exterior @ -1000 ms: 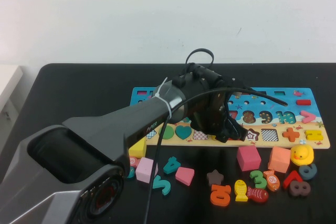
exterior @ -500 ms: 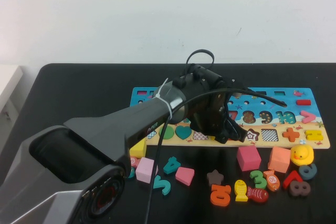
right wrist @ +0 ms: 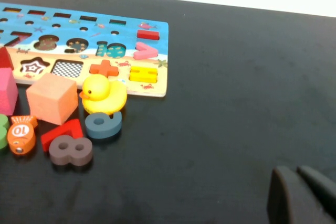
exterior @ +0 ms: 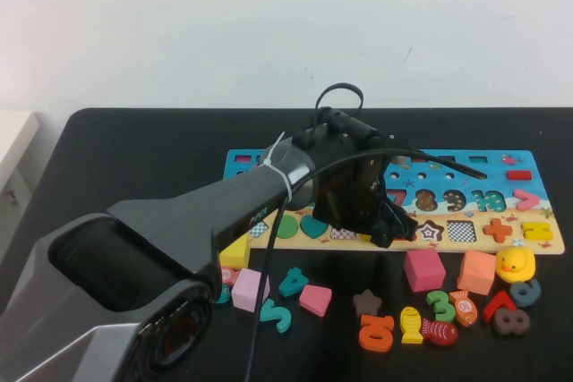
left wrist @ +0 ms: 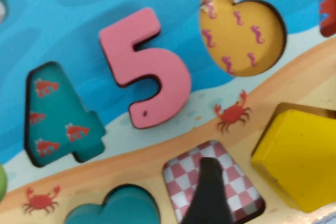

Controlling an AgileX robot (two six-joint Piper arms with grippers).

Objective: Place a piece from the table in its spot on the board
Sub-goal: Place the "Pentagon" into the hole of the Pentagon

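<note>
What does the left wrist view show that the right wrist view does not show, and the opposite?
Only the left wrist view shows the yellow piece in the sandy band, beside a pink 5 and a checkered cut-out; the left end effector hangs over the board there. Only the right wrist view shows the yellow duck, an orange cube, loose numbers on the table, and the right end effector, fingers together. Both show the board.

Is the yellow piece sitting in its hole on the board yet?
Seemingly in: the yellow piece sits within a dark-edged cut-out on the board. Left hand hovers there; right hand rests aside.
</note>
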